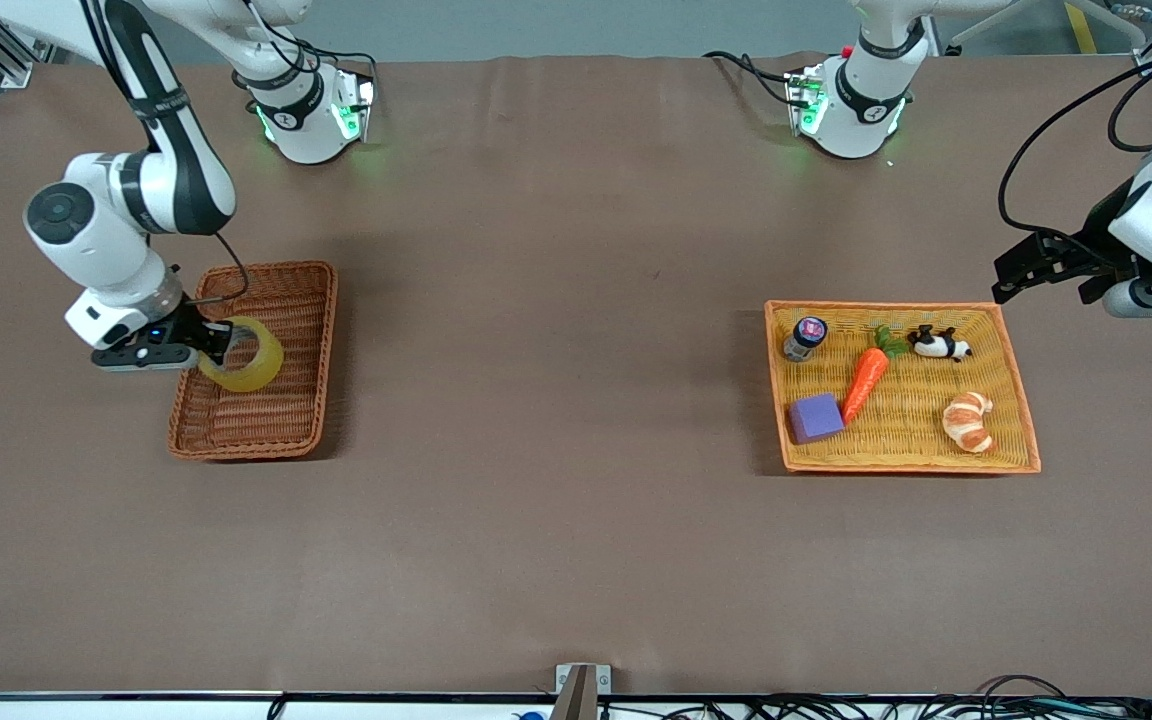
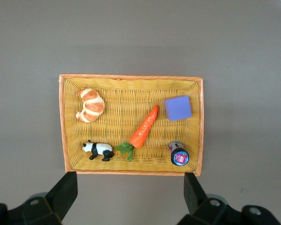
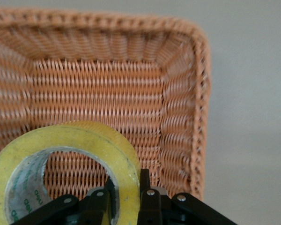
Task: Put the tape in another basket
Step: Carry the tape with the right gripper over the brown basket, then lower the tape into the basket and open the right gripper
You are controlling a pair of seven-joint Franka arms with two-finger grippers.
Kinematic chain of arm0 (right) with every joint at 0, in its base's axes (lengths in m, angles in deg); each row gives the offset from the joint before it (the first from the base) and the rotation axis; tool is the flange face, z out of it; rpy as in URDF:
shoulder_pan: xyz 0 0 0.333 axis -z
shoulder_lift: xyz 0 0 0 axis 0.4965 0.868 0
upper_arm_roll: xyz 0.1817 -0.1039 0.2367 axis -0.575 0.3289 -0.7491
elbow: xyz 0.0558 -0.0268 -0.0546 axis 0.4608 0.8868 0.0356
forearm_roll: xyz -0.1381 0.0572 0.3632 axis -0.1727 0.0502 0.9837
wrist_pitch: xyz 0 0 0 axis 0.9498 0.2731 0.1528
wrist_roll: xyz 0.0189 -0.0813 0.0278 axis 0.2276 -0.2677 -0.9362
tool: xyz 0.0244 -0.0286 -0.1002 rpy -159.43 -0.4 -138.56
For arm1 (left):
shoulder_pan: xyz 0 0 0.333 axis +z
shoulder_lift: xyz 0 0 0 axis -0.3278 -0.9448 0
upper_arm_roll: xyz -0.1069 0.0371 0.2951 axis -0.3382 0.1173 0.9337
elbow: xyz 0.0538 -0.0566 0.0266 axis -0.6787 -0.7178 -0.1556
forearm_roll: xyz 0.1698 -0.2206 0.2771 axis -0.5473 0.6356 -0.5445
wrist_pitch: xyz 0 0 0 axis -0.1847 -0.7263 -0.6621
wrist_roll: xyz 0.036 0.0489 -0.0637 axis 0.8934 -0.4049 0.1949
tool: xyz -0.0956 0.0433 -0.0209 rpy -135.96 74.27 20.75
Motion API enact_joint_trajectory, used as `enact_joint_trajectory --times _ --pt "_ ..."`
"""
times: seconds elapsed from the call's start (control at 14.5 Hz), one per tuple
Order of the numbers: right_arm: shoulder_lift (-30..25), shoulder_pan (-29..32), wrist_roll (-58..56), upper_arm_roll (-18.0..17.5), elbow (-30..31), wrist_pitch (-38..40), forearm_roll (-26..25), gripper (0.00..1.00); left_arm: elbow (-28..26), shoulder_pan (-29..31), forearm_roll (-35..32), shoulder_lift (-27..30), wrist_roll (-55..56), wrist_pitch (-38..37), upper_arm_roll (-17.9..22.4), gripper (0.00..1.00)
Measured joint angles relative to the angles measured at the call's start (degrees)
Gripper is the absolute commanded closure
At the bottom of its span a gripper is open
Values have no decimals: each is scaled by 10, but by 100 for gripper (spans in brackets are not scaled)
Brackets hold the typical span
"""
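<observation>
The tape (image 1: 242, 355), one roll, hangs tilted over the reddish-brown basket (image 1: 308, 400) at the right arm's end of the bench, the right gripper (image 1: 219, 343) with its jaws clenched on the roll's wall (one finger through the core). This looks like the placing step: the next move calls for lowering and letting go. The left gripper (image 2: 130, 187), jaws released, waits above the single orange-yellow tray (image 1: 1016, 395), which holds one carrot (image 1: 865, 383), croissant (image 1: 969, 421), panda (image 1: 940, 344), purple block (image 1: 816, 417) and small jar (image 1: 805, 338).

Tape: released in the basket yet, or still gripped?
Still gripped: the right gripper pinches the tape wall between its fingers, over the brown basket.
</observation>
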Motion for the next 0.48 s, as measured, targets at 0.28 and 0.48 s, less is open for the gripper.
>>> enact_joint_trajectory --times 0.28,0.48 --pt "47 1 0 0 13 -44 0 70 0 0 0 0 0 0 0 0" --pt "66 1 0 0 9 -54 0 0 0 1 0 -1 -1 -1 0 0"
